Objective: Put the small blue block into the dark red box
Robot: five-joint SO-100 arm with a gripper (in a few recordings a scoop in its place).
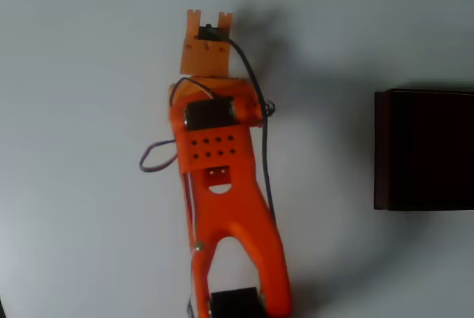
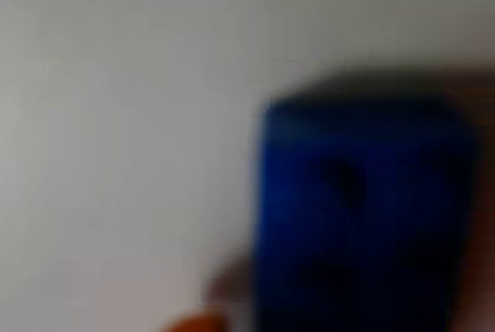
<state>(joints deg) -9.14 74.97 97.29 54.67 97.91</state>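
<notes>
Gripper (image 1: 207, 25) state cannot be told for sure: from overhead it points down at the tabletop (image 1: 74, 73) toward the far edge, left of centre, and its fingers are hidden under the orange wrist. Up close in the wrist view, the small blue block (image 2: 363, 216) is a large blurred shape at lower right, with a sliver of orange at the bottom edge beside it. That nearness suggests the block lies at or between the fingers, but whether it is pinched is unclear.

Over at the right edge of the tabletop sits the dark red box (image 1: 426, 147), well apart from the arm (image 1: 229, 207), its dark inside open upward.

Likely trouble from here: if the hold is loose or off-centre, the block could slip out during the lift or the swing to the right. Coming in too low could knock the block against the box's near wall. Letting go before the block is over the opening would drop it on the tabletop.
</notes>
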